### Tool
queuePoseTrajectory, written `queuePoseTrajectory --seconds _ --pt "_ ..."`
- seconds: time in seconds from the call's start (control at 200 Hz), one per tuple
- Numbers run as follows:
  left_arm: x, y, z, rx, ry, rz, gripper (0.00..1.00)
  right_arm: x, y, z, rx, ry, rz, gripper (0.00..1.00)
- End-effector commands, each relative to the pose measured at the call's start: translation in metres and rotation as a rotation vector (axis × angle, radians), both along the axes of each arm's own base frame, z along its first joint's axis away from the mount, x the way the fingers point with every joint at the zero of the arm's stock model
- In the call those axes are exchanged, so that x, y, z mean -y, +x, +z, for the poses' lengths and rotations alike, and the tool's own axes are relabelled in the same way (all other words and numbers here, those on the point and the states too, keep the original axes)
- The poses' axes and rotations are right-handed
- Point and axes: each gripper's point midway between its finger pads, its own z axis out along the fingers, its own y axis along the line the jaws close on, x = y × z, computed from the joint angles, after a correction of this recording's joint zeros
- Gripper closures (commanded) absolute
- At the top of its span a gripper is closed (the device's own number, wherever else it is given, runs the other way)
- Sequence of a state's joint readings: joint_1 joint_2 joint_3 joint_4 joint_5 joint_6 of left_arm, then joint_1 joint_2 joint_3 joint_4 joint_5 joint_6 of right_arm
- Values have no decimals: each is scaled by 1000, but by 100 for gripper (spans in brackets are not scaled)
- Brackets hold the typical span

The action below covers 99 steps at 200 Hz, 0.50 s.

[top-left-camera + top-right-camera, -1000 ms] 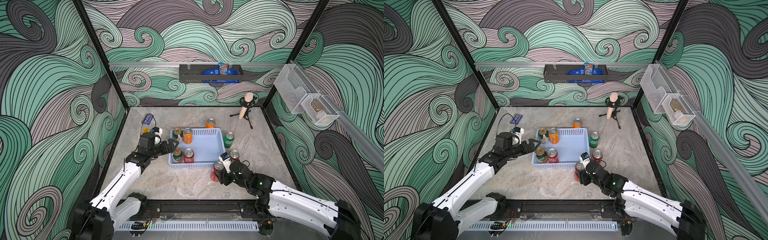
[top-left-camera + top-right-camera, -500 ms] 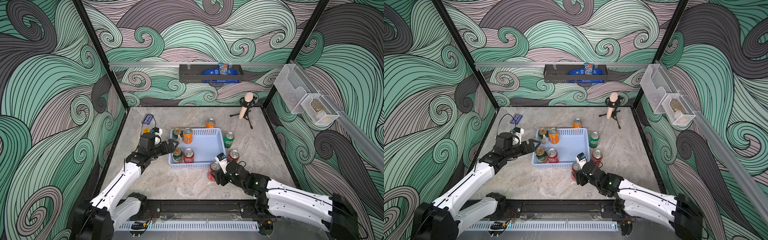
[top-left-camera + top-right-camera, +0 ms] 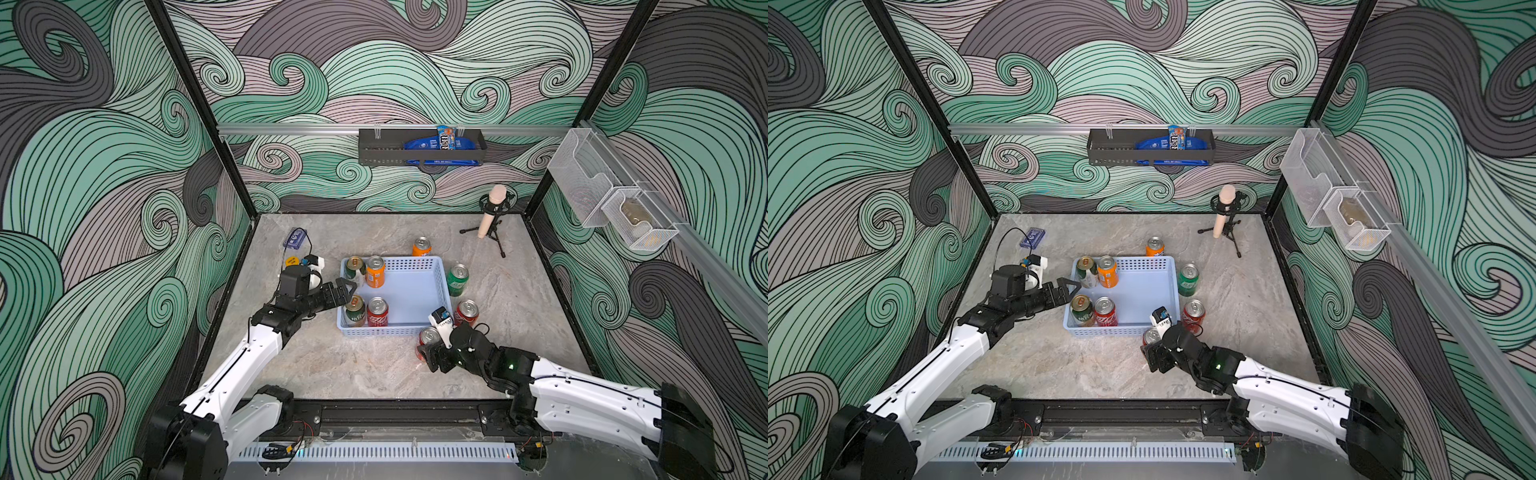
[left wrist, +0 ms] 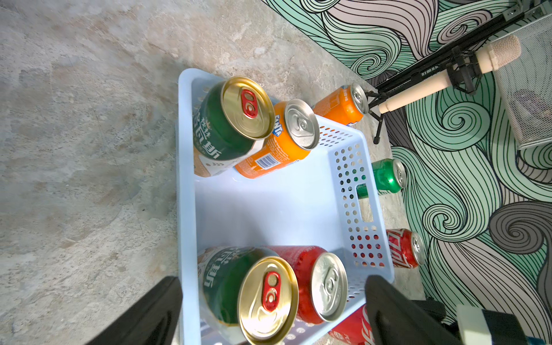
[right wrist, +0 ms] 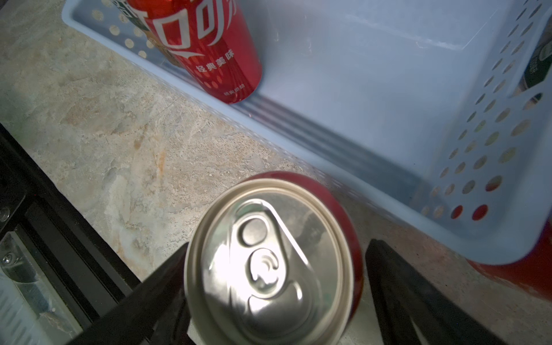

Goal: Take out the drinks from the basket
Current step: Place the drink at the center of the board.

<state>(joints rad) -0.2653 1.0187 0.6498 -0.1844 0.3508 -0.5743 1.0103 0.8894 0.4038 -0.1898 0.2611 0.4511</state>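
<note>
The light-blue basket [image 3: 409, 291] [image 3: 1142, 286] holds two green-and-cream cans [image 4: 230, 125] [image 4: 254, 286], an orange can [image 4: 286, 134] and a red can [image 4: 316, 283] along its left side. Outside it stand an orange can [image 3: 421, 246], a green can [image 3: 457, 279] and a red can [image 3: 466, 311]. Another red can [image 3: 428, 337] [image 5: 271, 257] stands on the table by the basket's front right corner, between the fingers of my open right gripper [image 5: 276, 248]; a gap shows at one finger. My left gripper [image 4: 273, 280] [image 3: 345, 286] hangs open over the basket's left wall.
A microphone on a small tripod [image 3: 490, 216] stands at the back right. A small blue packet lies at the back left. A black rack [image 3: 422, 145] hangs on the back wall and white mesh bins [image 3: 615, 203] on the right wall.
My right gripper carried the red can slightly left along the basket's front, and its jaws have opened off the can. The left arm has not moved.
</note>
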Motion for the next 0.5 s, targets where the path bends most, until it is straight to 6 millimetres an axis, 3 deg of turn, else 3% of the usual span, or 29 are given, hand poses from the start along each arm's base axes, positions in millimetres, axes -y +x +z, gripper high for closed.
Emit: queuePoseTrajectory --seconds 0.0,0.19,0.365,0.49 --pt "1 0 4 28 17 -12 2 -14 6 37 43 108 -8 11" --pt "-4 1 10 52 41 2 2 -23 18 90 118 193 -30 5" --pt "-6 4 18 80 47 15 2 -28 43 112 115 120 -95 1" --pt "-9 5 24 110 54 33 1 -33 66 115 55 123 -124 1"
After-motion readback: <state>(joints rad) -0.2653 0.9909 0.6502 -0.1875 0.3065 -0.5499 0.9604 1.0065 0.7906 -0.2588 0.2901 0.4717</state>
